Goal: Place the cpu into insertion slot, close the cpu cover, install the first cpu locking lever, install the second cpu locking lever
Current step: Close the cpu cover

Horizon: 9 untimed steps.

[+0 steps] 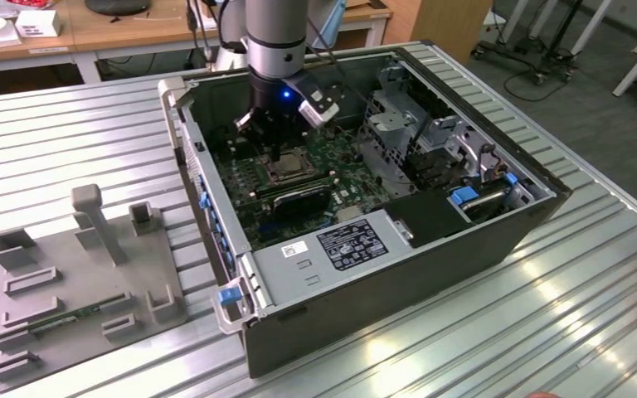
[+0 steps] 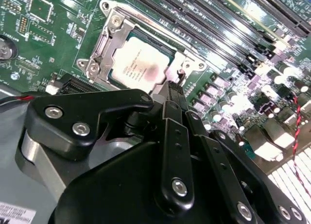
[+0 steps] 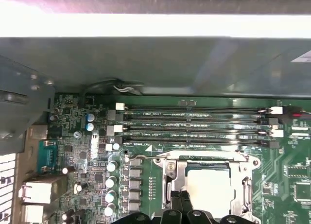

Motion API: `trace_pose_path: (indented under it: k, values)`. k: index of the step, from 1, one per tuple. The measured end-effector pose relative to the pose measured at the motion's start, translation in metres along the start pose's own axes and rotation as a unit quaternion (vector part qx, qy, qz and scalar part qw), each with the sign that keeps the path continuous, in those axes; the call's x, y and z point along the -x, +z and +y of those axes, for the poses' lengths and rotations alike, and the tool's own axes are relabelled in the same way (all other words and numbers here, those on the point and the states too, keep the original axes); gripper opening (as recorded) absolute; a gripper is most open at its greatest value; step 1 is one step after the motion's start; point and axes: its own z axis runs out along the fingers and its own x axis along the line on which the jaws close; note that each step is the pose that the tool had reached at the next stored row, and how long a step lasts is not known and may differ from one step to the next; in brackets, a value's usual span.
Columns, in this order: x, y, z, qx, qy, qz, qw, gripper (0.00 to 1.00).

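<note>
My claw (image 2: 173, 90) is pinched shut with nothing visibly in it, tips at the rim of the insertion slot (image 2: 104, 71). The cpu (image 2: 141, 68) lies inside that slot, with the cpu cover (image 2: 116, 25) lowered over it (fully seated, I judge). I should press slowly and squarely, without scraping the board (image 2: 43, 44).

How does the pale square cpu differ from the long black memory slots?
The pale silver square cpu is one compact flat square; the long black memory slots are narrow strips in parallel rows. The cpu sits inside a silvery metal frame; the slots have none. Both lie on the green motherboard.
</note>
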Motion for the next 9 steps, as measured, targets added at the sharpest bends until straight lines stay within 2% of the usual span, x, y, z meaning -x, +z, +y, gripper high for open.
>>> trace_pose_path:
  k: [9]
  values:
    - [0.0020, -0.0010, 0.0000, -0.0001, 0.000, 0.0001, 1.00000, 0.10]
